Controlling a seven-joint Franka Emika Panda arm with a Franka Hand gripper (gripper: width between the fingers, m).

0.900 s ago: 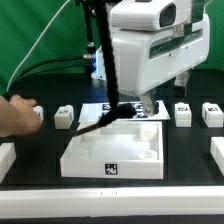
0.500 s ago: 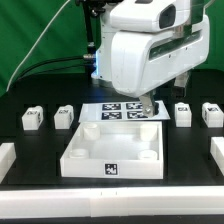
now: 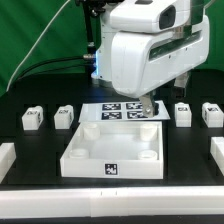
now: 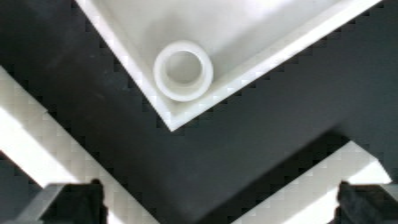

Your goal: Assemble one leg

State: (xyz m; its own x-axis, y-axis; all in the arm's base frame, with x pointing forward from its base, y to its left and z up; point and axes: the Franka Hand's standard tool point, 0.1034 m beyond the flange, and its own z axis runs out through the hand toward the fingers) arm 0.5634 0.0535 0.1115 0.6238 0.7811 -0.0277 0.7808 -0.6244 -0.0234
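Four legs, small white blocks with tags, stand in a row behind the tray: two on the exterior view's left [image 3: 32, 118] [image 3: 64, 116] and two on its right [image 3: 183, 113] [image 3: 211, 113]. The large white tray [image 3: 110, 168] lies in the middle. My gripper [image 3: 148, 107] hangs just off the tray's near right corner, open and empty, away from every leg. In the wrist view the gripper [image 4: 217, 205] shows two dark fingertips [image 4: 71, 205] set wide apart, with a tray corner and its round socket [image 4: 183, 70] beyond them. No leg shows in the wrist view.
The marker board [image 3: 118, 110] lies flat behind the tray, partly under the arm. White blocks sit at the table's left edge [image 3: 6, 155] and right edge [image 3: 217, 151]. A green backdrop and cables stand behind.
A person's hand at the exterior view's left edge has withdrawn out of view, and a dark streak across the tray's back edge is gone. The arm has not shifted.
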